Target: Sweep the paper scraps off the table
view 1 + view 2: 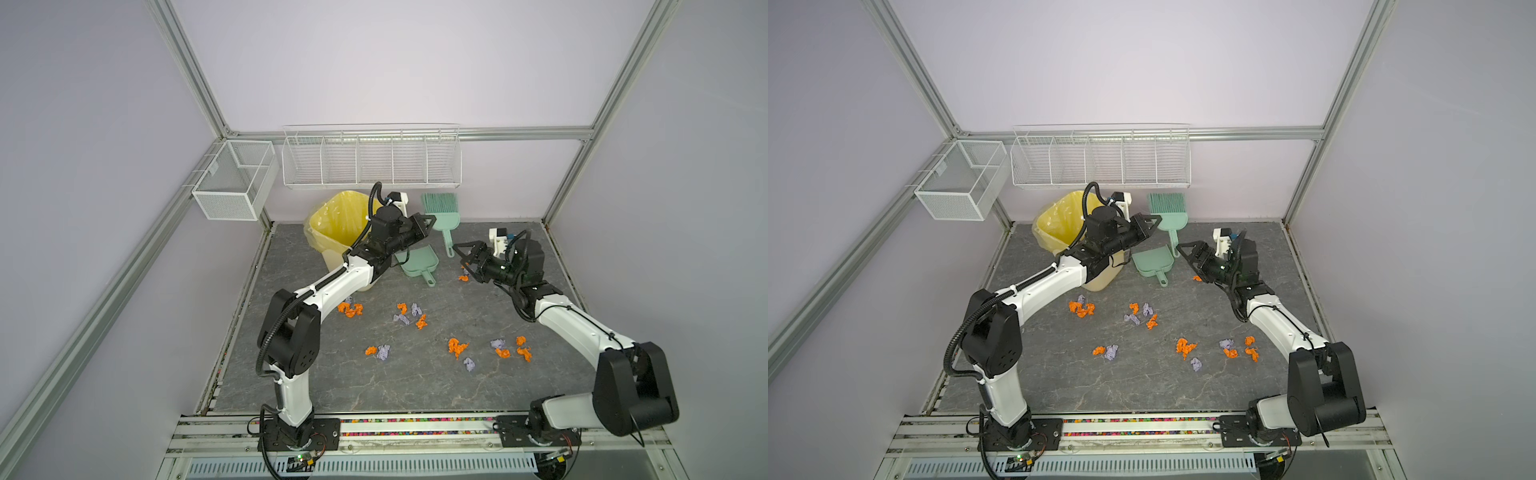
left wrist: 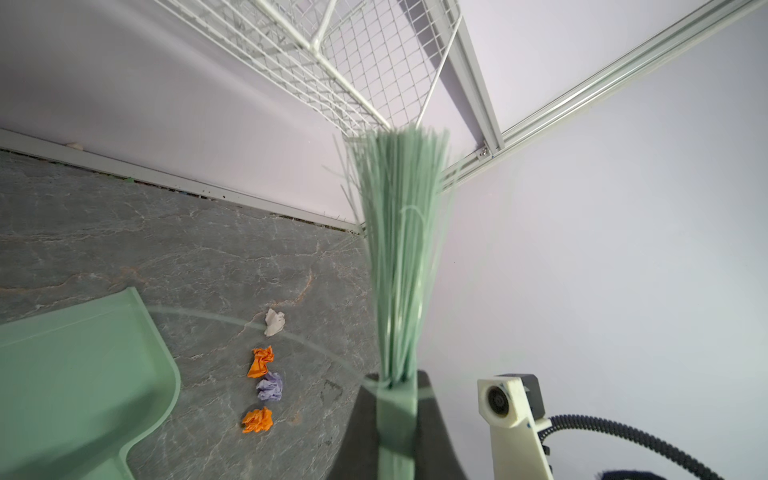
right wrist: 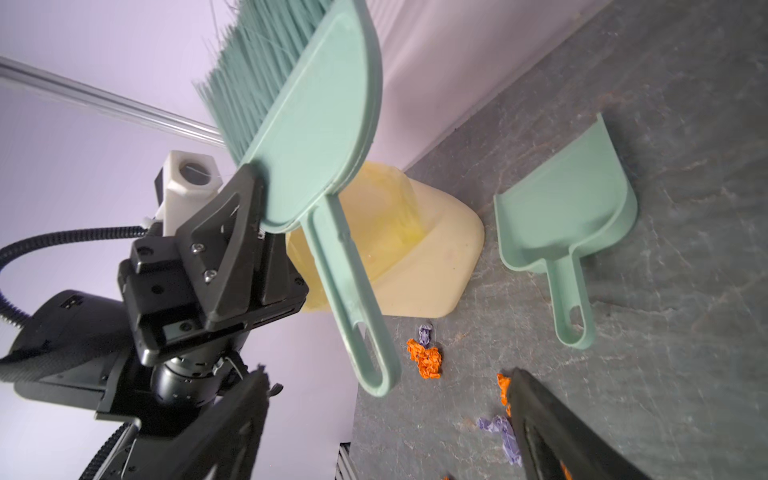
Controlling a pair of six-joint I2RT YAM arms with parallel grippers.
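My left jaws clenched on brush head, bristles up, brush clear of counter. My right jaws spread wide, empty, near brush handle tip, probably for regrasp. Dustpan lies flat beside yellow-lined bin. Paper scraps scattered mid-counter; none swept yet. All sweeping left.

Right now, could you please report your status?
Left gripper shut on mint-green plastic brush, bristles up. Right gripper open, empty. Orange and lavender paper scraps scattered on dark marbled table. Mint-green dustpan lying flat nearby.
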